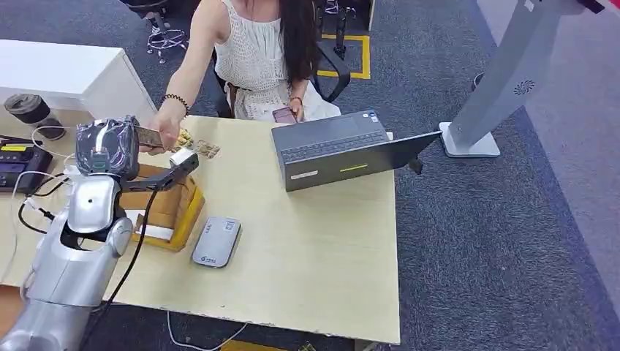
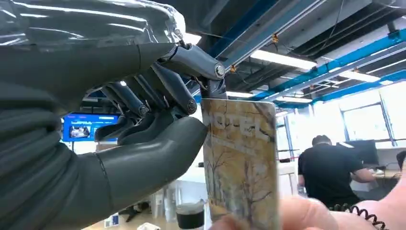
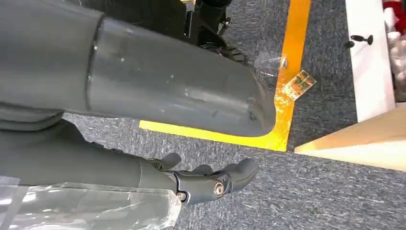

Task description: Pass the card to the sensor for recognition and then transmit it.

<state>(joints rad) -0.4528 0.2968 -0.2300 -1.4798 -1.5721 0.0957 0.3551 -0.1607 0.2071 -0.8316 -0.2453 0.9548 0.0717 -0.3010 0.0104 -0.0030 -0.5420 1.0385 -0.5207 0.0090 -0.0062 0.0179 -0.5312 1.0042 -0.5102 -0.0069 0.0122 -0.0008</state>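
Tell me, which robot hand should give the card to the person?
Probably the left hand. It pinches the card, and the person's hand already touches that card across the table. The right hand hangs over the floor carpet, holding nothing.

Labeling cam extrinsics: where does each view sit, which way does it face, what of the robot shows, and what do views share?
Head view: high on the body, facing forward and down at the table; left arm and left hand show.
Left wrist view: behind the left hand, facing upward toward the ceiling; shares the card and the person's hand with the head view.
Right wrist view: behind the right hand, facing the carpet.
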